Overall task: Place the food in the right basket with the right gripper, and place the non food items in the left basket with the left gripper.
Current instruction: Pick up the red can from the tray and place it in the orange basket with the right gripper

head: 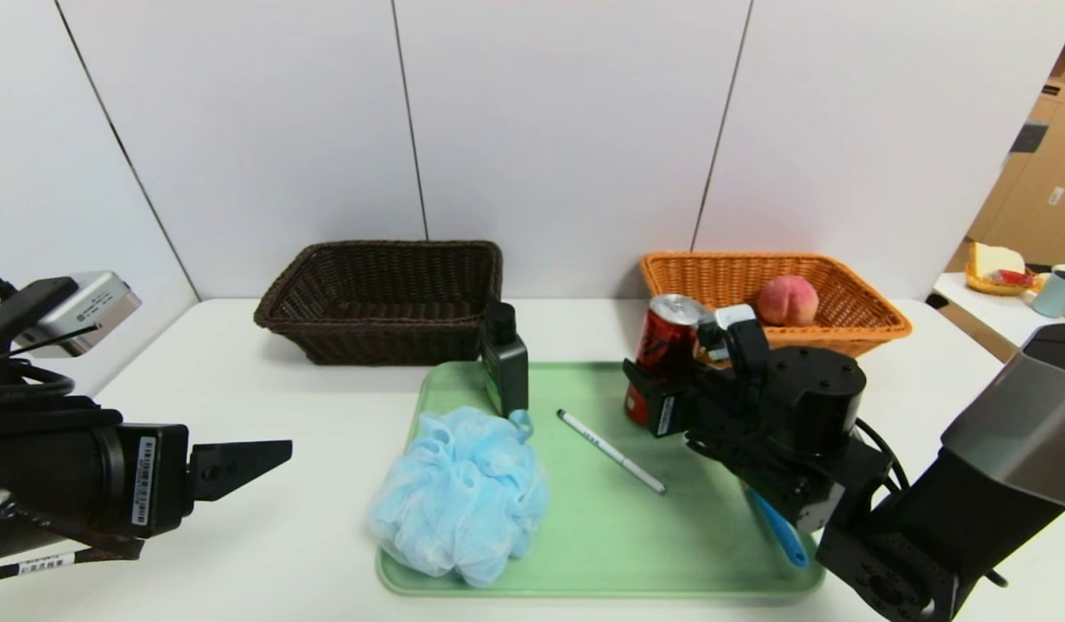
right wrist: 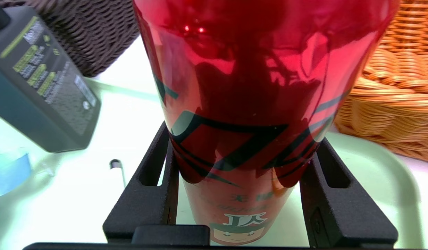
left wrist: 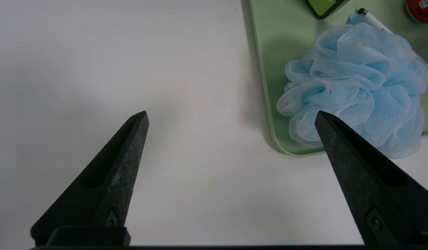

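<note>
The red soda can stands at the far right of the green tray. My right gripper is shut on its lower half, one finger on each side. The peach lies in the orange-tan basket. The blue pouf, the dark bottle and the white pen are on the tray. Only the spoon's blue handle shows under my right arm. The dark brown basket is at the back left. My left gripper is open over the table, left of the tray.
White wall panels stand right behind both baskets. In the left wrist view the pouf sits at the tray's near left corner. A side table with a cup is at the far right.
</note>
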Action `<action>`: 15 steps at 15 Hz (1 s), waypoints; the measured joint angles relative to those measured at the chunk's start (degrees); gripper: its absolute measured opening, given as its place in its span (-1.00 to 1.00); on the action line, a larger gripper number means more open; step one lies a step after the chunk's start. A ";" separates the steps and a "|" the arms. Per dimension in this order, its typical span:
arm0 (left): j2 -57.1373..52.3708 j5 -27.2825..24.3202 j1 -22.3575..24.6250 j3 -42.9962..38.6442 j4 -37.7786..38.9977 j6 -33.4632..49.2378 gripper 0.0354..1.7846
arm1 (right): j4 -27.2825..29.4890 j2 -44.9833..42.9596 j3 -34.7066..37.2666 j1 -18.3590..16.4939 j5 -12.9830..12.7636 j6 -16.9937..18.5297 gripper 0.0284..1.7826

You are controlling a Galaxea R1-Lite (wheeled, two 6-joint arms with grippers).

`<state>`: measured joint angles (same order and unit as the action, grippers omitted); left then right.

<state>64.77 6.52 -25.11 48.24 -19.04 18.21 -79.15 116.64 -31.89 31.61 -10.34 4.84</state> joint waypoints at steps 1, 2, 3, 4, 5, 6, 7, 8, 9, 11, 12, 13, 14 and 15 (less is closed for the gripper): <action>0.04 0.01 0.00 -0.17 0.06 0.00 0.89 | 0.02 -0.27 0.06 0.41 0.01 0.28 0.04; 0.11 0.01 0.00 -0.30 0.11 0.02 0.89 | 0.18 -0.71 0.06 1.13 0.00 0.78 0.04; 0.17 0.01 0.00 -0.34 0.11 0.02 0.89 | 0.52 -1.48 0.09 2.21 0.01 1.39 0.04; 0.24 0.01 0.00 -0.39 0.11 0.02 0.89 | 1.23 -2.50 0.06 3.45 0.04 1.66 0.04; 0.35 0.06 0.00 -0.41 0.16 0.02 0.89 | 2.67 -3.85 -0.33 4.74 0.04 1.69 0.04; 0.50 0.06 -0.02 -0.41 0.24 0.04 0.89 | 5.18 -5.58 -1.62 5.81 0.04 1.74 0.04; 0.63 0.09 0.00 -0.41 0.22 0.04 0.89 | 8.55 -7.49 -3.99 6.53 0.09 1.74 0.03; 0.72 0.09 -0.02 -0.41 0.22 0.02 0.89 | 12.56 -9.56 -7.13 6.84 0.12 1.74 0.03; 0.80 0.06 0.00 -0.41 0.22 0.02 0.89 | 16.15 -11.30 -10.01 7.02 0.20 1.74 0.03; 0.99 0.09 0.00 -0.41 0.24 0.02 0.89 | 26.27 -15.42 -18.25 6.97 1.08 1.72 0.03; 1.10 0.11 0.00 -0.43 0.24 0.11 0.89 | 31.48 -17.08 -22.67 6.25 1.68 1.68 0.03; 1.16 0.17 0.00 -0.43 0.24 0.15 0.89 | 37.05 -18.49 -27.37 4.68 2.35 1.68 0.03; 1.18 0.20 0.00 -0.43 0.24 0.20 0.89 | 41.89 -19.53 -31.11 2.12 3.45 1.63 0.03; 1.22 0.17 0.00 -0.43 0.24 0.20 0.89 | 46.67 -20.27 -33.87 -0.85 5.11 1.46 0.03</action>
<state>65.99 6.69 -25.11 47.81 -18.80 18.41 -32.49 96.37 -65.76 30.76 -5.23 6.30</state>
